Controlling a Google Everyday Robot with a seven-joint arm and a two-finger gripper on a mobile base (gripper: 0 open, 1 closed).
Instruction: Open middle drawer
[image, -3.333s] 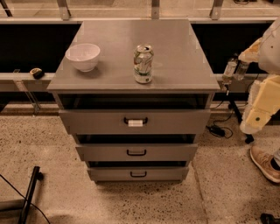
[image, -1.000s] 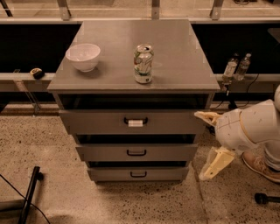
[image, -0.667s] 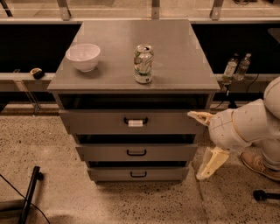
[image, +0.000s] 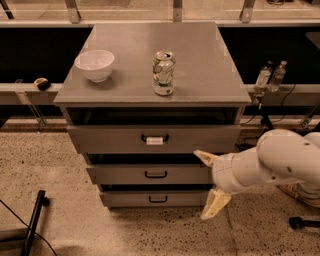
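Observation:
The grey cabinet (image: 150, 45) has three drawers. The top drawer (image: 110, 139) carries a white tag on its handle. The middle drawer (image: 120, 174) is below it, its front flush with the others and its small dark loop handle (image: 156, 174) at the centre. The lowest drawer (image: 130, 199) is under that. My gripper (image: 210, 184) is open at the cabinet's lower right, with one cream finger (image: 205, 157) level with the middle drawer's right end and the other near the lowest drawer. It is to the right of the handle and holds nothing.
A white bowl (image: 94, 64) and a drink can (image: 163, 73) stand on the cabinet top. Two small bottles (image: 270, 76) sit on a ledge at the right. A black pole (image: 32, 220) lies on the speckled floor at lower left. A dark wheeled base (image: 300, 222) is at lower right.
My arm has swung down from the upper right and moved left toward the cabinet. The gripper now reaches the right end of the middle drawer. The drawers have not moved.

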